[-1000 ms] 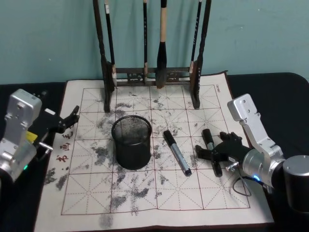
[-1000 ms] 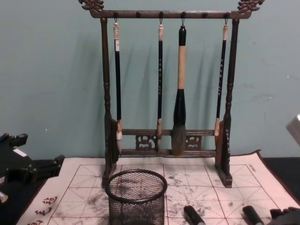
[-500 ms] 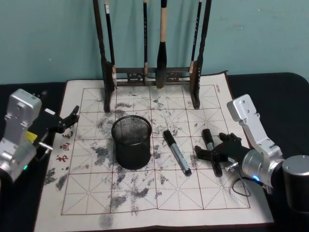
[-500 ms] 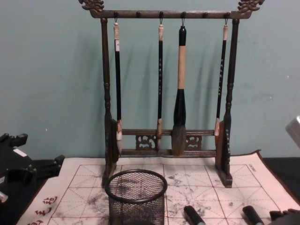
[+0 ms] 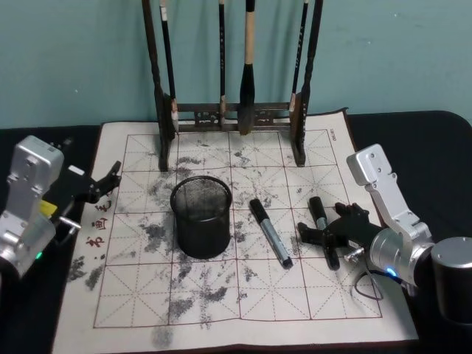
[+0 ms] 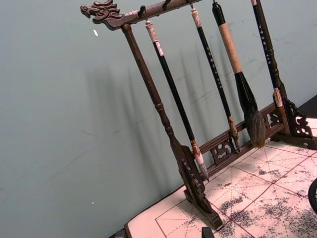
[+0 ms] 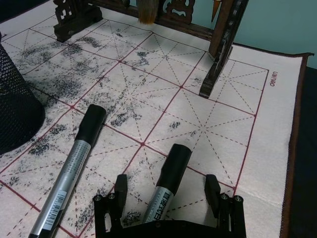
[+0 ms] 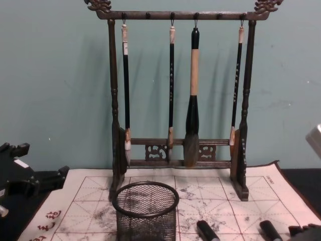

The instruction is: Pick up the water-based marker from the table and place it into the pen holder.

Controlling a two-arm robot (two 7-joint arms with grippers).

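Two black-capped markers with grey barrels lie on the cream mat (image 5: 221, 295). One water-based marker (image 5: 323, 230) (image 7: 166, 191) lies between the fingers of my right gripper (image 5: 324, 223) (image 7: 166, 187), which is open and low over the mat, its fingers apart from the barrel on either side. The other marker (image 5: 270, 232) (image 7: 74, 171) lies to its left, closer to the pen holder (image 5: 201, 215) (image 8: 145, 208), a black wire-mesh cup standing upright mid-mat. My left gripper (image 5: 103, 184) (image 8: 32, 168) is open at the mat's left edge, holding nothing.
A tall dark wooden rack (image 5: 232, 118) (image 8: 180, 150) with several hanging brushes stands at the back of the mat. The dark table (image 5: 435, 147) shows around the mat. The mat's front strip is bare, with only ink stains.
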